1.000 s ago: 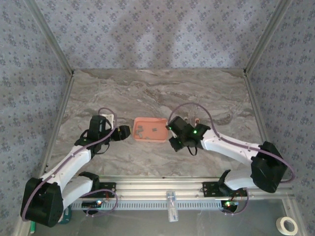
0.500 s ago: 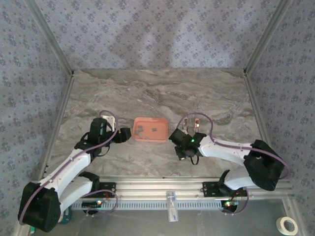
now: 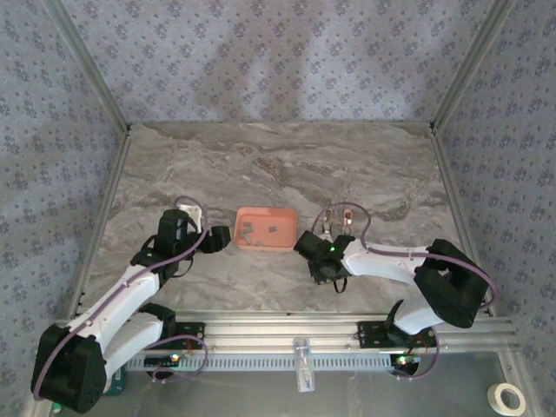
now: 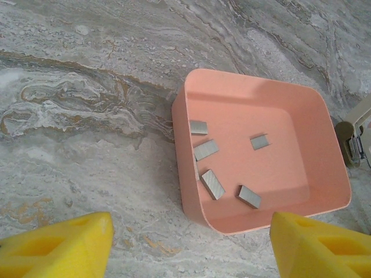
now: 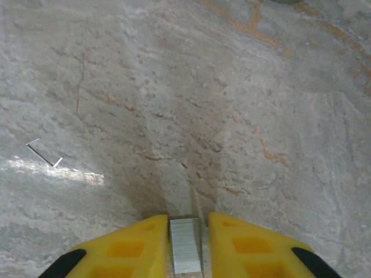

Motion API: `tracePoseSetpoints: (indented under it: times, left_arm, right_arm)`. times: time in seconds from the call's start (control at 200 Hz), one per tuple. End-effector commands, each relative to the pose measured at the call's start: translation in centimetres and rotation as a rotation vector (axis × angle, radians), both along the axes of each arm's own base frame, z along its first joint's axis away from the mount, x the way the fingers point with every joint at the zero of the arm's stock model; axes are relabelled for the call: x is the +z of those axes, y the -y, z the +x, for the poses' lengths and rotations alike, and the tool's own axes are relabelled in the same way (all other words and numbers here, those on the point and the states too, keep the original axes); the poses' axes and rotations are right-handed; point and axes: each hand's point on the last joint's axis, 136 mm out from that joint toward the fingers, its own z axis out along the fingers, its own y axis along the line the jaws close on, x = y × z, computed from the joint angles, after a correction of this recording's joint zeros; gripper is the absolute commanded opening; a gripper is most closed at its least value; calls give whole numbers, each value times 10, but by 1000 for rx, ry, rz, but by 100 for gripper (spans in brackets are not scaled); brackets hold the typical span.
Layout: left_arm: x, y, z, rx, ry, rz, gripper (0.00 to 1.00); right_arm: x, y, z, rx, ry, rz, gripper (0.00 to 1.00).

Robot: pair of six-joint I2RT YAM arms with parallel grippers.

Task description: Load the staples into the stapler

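**Strip between the right fingers, stapler lying up and to the right**

You have one strip of staples (image 5: 185,250) lying on the table between the fingers of the right gripper (image 5: 188,223). Its yellow fingers are sitting nearly closed and opening around the strip, whose long axis is running straight up the right wrist frame.

Ahead of it only bare table (image 5: 232,116) is showing, with one loose staple (image 5: 43,153) at the left, so you're not yet pointing at the stapler (image 4: 351,141).

In the top view the stapler is lying just right of the pink tray (image 4: 278,116), close to your right gripper and up and slightly right of it. I can't tell which way its channel is running. In the left wrist frame it's peeking in at the right edge, beyond the tray.

Spare strips (image 4: 213,184) are lying in the tray's left half. Your left gripper (image 4: 190,231) is hovering wide open and empty at the tray's near edge, across the tray from the stapler. That is making the right arm the nearer one.
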Motion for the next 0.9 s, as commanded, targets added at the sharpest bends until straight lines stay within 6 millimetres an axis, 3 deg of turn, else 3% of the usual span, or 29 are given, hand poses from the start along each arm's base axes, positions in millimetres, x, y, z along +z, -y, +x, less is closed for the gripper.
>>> tracePoseSetpoints:
  times: [0.0,0.205,0.55,0.895]
  left_arm:
    - [4,1,1,-9,36,8,72]
    - [4,1,1,-9,36,4,72]
    - [1,1,2,-11,29,8,72]
    - [-1,1,2,-11,23,11,72]
  right_arm:
    - [17,4,-2,-22,-7,-36,33]
    - [34,8,-15,-55,-115,16,36]
    - [11,3,-17,-93,-237,38,36]
    - [-1,1,-11,-77,-245,21,32]
